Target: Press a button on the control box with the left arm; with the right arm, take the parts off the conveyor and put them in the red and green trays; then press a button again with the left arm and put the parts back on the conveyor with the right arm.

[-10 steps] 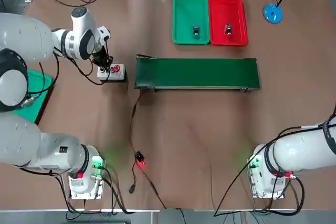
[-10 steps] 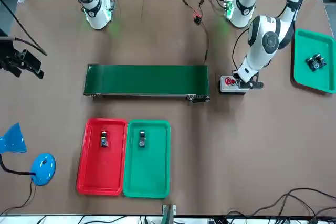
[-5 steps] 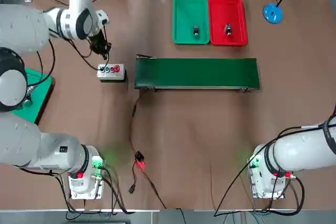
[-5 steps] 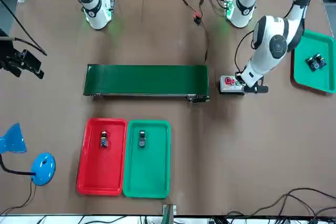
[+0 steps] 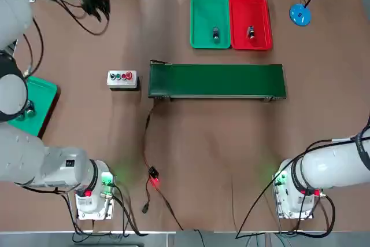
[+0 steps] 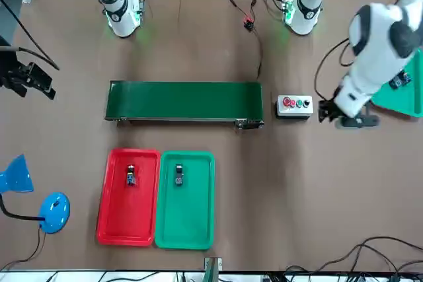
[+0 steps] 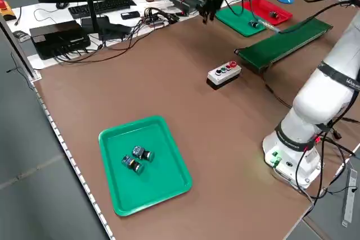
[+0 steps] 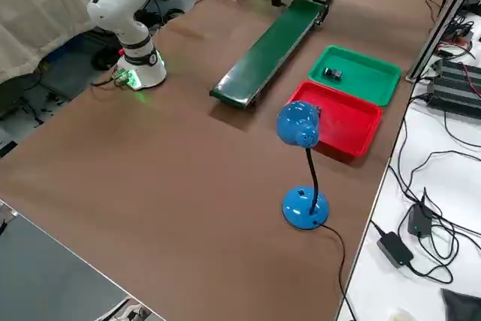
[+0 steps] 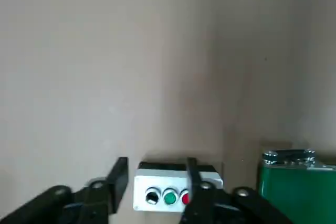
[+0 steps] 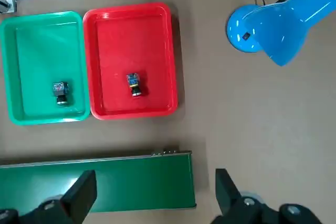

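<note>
We see the left gripper (image 5: pixel 95 5) raised high over the far left part of the table, well apart from the control box (image 5: pixel 122 79); in its wrist view its 2 dark, blunt fingers (image 9: pixel 118 174) stand apart with nothing between them. The control box is a small pale rectangular block with 4 round buttons in a row, red, green and black, lying just beside the left end of the conveyor (image 5: pixel 217 80). The conveyor is a long, flat strip with a matte dark green belt and a metal roller at its end, and we see no parts on it. Beyond it sit 2 shallow rectangular plastic trays with rounded corners, touching side to side: the green tray (image 5: pixel 200 10) holds 1 small part (image 5: pixel 215 33), and the red tray (image 5: pixel 260 10) holds 1 small part (image 5: pixel 251 31).

The right gripper (image 10: pixel 155 195) hangs above the conveyor's right end, its 2 fingers spread wide and empty. A blue desk lamp (image 5: pixel 302 11) with a round base stands near the red tray. At the table's left edge another green tray (image 7: pixel 163 175) carries 2 small parts.
</note>
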Available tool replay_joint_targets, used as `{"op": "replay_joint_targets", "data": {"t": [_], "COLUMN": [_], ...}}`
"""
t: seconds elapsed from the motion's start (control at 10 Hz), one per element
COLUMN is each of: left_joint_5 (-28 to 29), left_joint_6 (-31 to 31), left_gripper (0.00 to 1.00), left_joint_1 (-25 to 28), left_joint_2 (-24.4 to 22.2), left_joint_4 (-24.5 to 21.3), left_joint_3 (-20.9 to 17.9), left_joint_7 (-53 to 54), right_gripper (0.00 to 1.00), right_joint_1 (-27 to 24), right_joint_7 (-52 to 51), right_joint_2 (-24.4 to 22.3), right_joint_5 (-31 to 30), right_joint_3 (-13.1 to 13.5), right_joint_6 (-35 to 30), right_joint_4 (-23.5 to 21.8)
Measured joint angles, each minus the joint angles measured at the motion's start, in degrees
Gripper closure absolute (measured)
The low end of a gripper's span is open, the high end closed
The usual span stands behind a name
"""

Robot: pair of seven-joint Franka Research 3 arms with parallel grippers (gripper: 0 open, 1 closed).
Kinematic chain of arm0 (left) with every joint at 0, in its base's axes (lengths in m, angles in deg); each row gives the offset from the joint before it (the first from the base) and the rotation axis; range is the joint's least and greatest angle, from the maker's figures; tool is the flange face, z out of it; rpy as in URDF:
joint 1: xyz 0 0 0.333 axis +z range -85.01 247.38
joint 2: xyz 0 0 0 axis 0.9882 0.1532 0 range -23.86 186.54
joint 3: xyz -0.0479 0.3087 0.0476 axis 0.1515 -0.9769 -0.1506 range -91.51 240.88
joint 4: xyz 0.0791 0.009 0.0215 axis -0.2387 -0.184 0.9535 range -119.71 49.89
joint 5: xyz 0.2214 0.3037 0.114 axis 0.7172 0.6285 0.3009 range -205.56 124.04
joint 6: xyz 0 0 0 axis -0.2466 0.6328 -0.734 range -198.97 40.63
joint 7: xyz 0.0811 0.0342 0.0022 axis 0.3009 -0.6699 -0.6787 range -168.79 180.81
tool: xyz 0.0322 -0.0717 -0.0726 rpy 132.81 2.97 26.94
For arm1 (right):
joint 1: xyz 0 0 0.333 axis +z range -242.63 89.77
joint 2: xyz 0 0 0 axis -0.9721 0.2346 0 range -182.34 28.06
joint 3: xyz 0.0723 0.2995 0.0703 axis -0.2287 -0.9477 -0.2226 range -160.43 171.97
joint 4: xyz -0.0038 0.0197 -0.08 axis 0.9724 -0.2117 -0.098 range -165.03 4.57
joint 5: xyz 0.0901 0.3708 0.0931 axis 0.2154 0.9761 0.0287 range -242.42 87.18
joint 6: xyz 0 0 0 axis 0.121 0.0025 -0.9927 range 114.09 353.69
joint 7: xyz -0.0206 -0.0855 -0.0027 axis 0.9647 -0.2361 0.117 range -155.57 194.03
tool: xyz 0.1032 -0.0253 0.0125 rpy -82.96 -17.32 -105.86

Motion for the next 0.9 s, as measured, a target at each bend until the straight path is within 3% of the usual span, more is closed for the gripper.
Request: {"op": "replay_joint_targets", "data": {"t": [0.2, 0.3, 0.5, 0.6, 0.9], "left_joint_5": [0.0, 0.0, 0.0, 0.0, 0.0], "left_joint_6": [9.46, 14.29, 23.85, 26.48, 28.42], "left_gripper": [0.11, 0.0, 0.0, 0.0, 0.0], "left_joint_1": [-0.13, -0.31, -1.73, -2.04, -2.79], "left_joint_2": [-0.28, -0.48, -0.91, -1.93, -5.9], "left_joint_4": [9.04, 12.98, 19.89, 21.13, 19.07], "left_joint_3": [-2.95, -4.6, -8.56, -9.34, -9.3], "left_joint_7": [2.31, 4.23, 8.0, 8.53, 8.57], "right_gripper": [0.0, 0.0, 0.0, 0.0, 0.0], "right_joint_1": [0.03, 0.03, 0.07, 0.46, 6.68], "right_joint_7": [0.01, 0.01, 0.01, 0.0, -0.01], "right_joint_2": [0.0, 0.0, 0.0, 0.01, 2.69], "right_joint_5": [0.0, 0.0, 0.0, 0.08, 0.32], "right_joint_3": [-0.02, -0.02, -0.04, -0.08, -0.3], "right_joint_6": [-0.01, -0.01, -0.02, -0.11, 1.02], "right_joint_4": [0.0, 0.0, -0.01, -0.11, -0.83]}}
